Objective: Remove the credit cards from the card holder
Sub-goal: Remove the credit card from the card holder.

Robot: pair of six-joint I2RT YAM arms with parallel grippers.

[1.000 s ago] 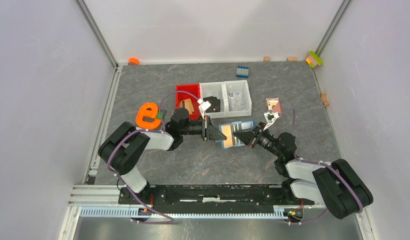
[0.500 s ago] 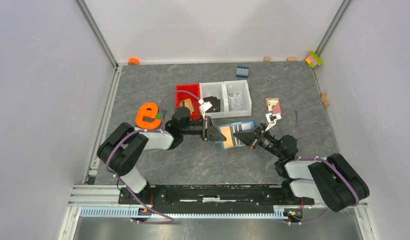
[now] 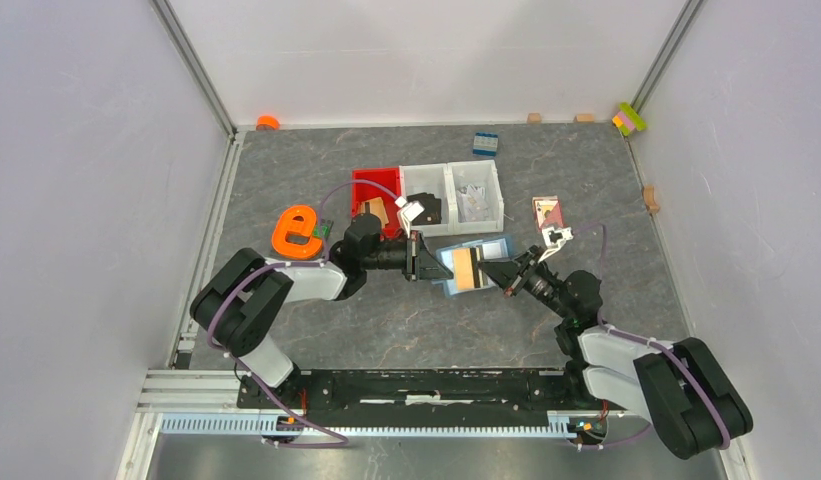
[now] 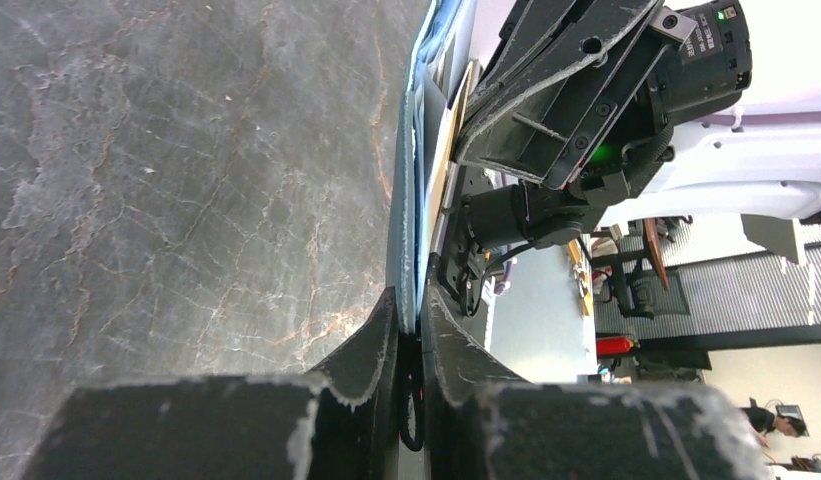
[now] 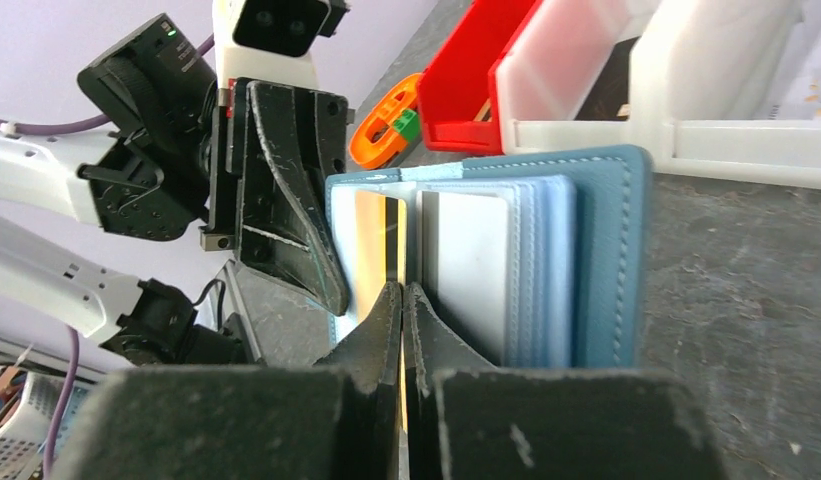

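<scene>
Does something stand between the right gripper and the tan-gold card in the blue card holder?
Nothing visible does. The right gripper is shut on the edge of the tan-gold card, which sits in the open card holder; the left gripper clamps the holder's opposite edge.

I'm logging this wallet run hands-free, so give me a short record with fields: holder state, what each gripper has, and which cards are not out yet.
card holder: open, held between the two arms
left gripper: shut on the card holder's edge
right gripper: shut on the tan-gold card
tan-gold card: against the holder's inner face, not yet clear of it
pale card: in the other pocket, untouched
</scene>
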